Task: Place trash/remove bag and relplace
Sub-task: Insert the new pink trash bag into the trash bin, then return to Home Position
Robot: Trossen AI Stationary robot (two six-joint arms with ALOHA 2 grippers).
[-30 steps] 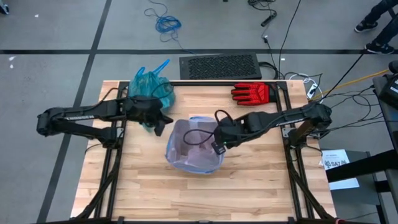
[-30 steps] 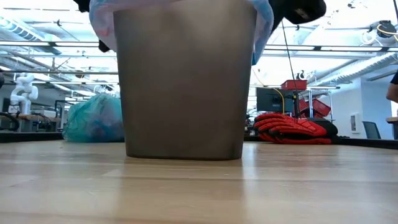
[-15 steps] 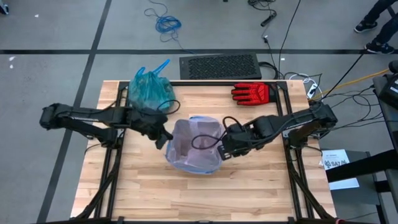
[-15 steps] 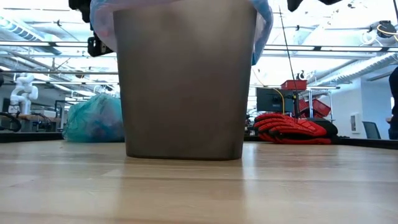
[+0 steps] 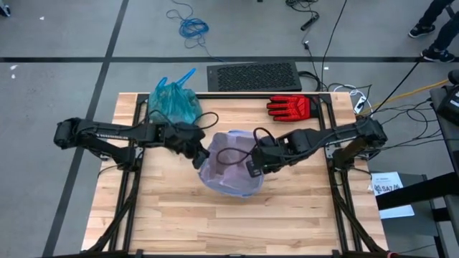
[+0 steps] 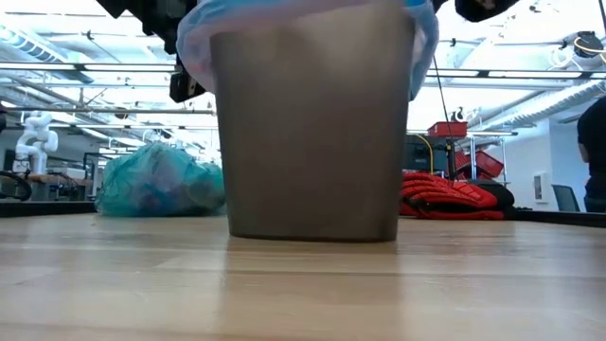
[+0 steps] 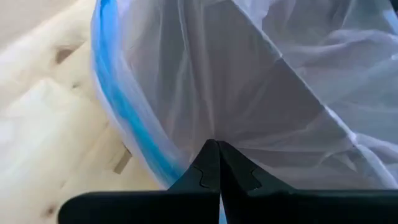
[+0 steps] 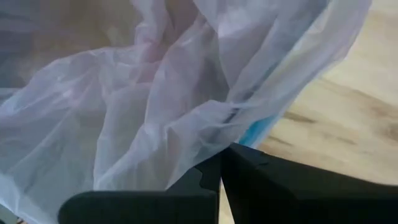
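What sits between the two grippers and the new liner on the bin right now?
Nothing visible. The left gripper and the right gripper are both shut, each right at the pale liner draped over the bin's rim, on opposite sides. The tied teal bag and red glove lie off at the table's far edge.

Bin [image 5: 231,175] blocks mid-table; teal bag [image 5: 173,104], red glove [image 5: 290,107] crowd far edge

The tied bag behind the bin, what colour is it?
Teal-green bag, clearest in the low view.
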